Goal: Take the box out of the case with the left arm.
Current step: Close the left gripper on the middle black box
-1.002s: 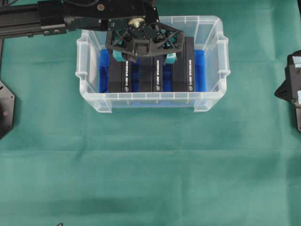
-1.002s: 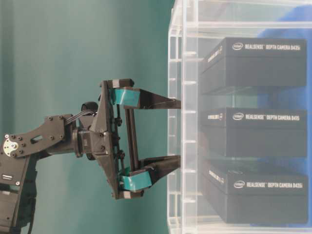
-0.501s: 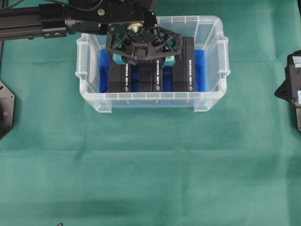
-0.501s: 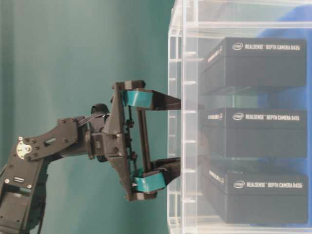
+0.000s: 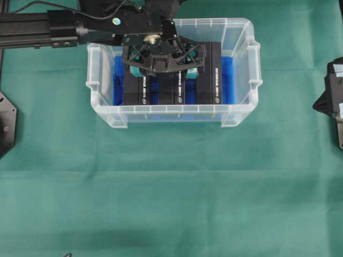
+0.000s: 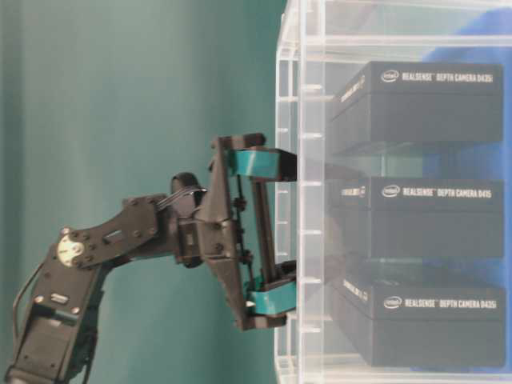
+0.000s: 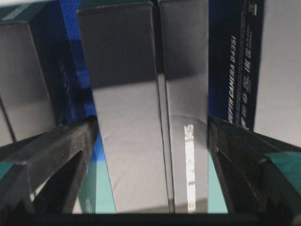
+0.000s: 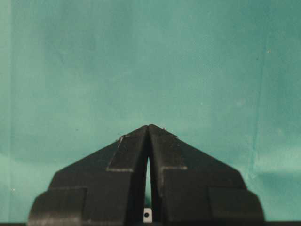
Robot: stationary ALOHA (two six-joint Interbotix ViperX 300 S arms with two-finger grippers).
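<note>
A wide stretch of green cloth covers the counter (image 5: pixel 171 193) nearest the overhead camera. Beyond it sits the case (image 5: pixel 107 115), a clear plastic bin with a blue lining. Three black boxes stand side by side inside it. The left claw (image 5: pixel 163 70) reaches down into the case, its jaws spread wide on either side of the middle box (image 5: pixel 178 88). In the left wrist view the fingers (image 7: pixel 51 150) flank that box without gripping it. At the counter's right edge, the right claw (image 8: pixel 148 129) points at bare cloth, its jaws pressed together and holding nothing.
</note>
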